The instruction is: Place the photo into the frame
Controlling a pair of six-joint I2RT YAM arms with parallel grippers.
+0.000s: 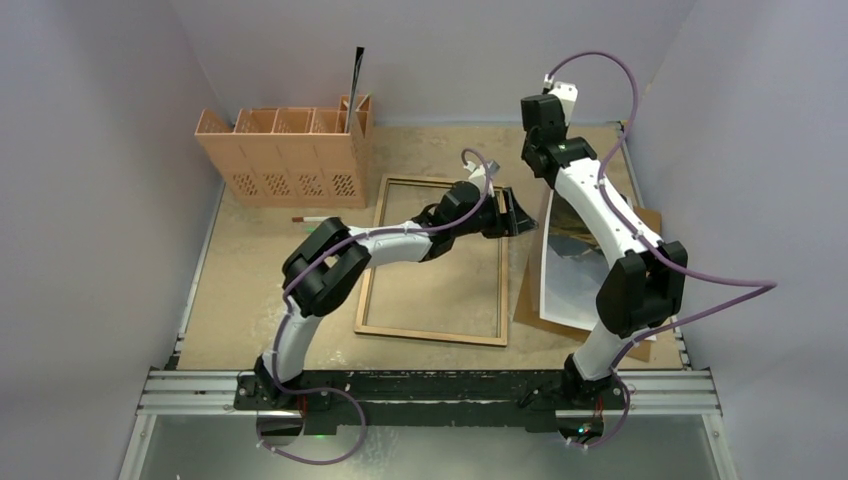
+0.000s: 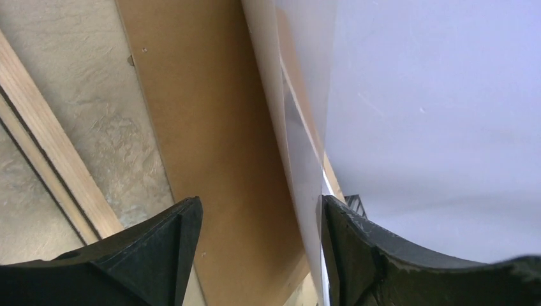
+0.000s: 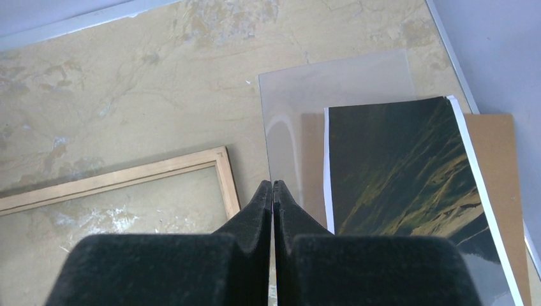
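Note:
The frame [image 1: 430,335] lies back up at mid-table, its light wood showing; one corner shows in the right wrist view [image 3: 127,175] and a rail in the left wrist view [image 2: 57,172]. The photo [image 1: 575,275] lies to its right on the brown backing board [image 1: 530,305], with its left edge curled up. My left gripper [image 1: 517,213] is open at that edge. In its wrist view the white sheet [image 2: 300,146] rests against the right finger, between the open jaws [image 2: 258,201]. My right gripper [image 1: 540,115] is raised high at the back, shut and empty [image 3: 273,183], above the photo [image 3: 402,166].
A clear pane [image 3: 300,108] lies partly under the photo on the board [image 3: 501,159]. An orange slotted organizer [image 1: 285,155] stands at the back left, with a pen [image 1: 312,217] in front of it. Walls close in on three sides.

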